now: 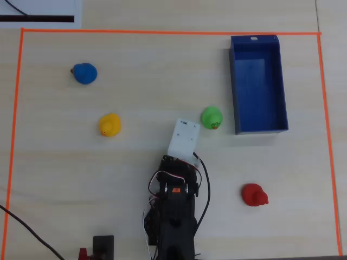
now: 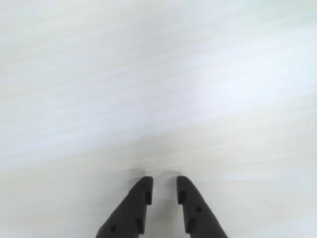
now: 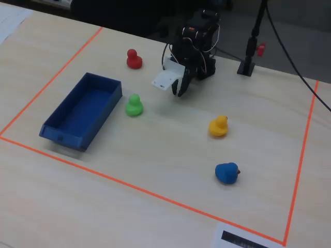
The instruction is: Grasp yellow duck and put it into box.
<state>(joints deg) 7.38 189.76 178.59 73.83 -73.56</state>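
- Two black fingertips point(image 2: 143, 191) filled the bottom of the wrist view, standing nearly together with only a narrow gap between them and nothing in that gap; beyond them that view showed only blurred pale tabletop.
- Nothing was held by the gripper point(image 3: 180, 91), which pointed down over bare wood in the fixed view, well apart from every toy.
- Well apart from the gripper sat the yellow duck point(image 1: 109, 125) on the table point(image 1: 162, 70), left of the arm in the overhead view and upright in the fixed view point(image 3: 219, 126), its orange beak pointing down the overhead picture.
- Beyond it, further up and left in the overhead view, lay the blue duck point(image 1: 84, 73), near the left side of the orange tape border point(image 1: 16, 108); in the fixed view it was the toy nearest the camera point(image 3: 226, 173).
- On the other side of the arm, the green duck point(image 1: 211, 117) stood just beside the box point(image 1: 282, 81), close to its long left wall near the lower corner in the overhead view, but not touching it.
- That box was a dark-blue open-topped tray, empty, lying lengthwise near the upper right of the taped area, with a small slot in its upper short end.
- Below the box, well apart from it, the red duck point(image 1: 254, 195) sat to the right of the arm point(image 1: 176, 206).
- A white housing point(image 1: 184, 138) rode on the arm's wrist, and black cables point(image 1: 21, 225) ran along the table's lower left edge.
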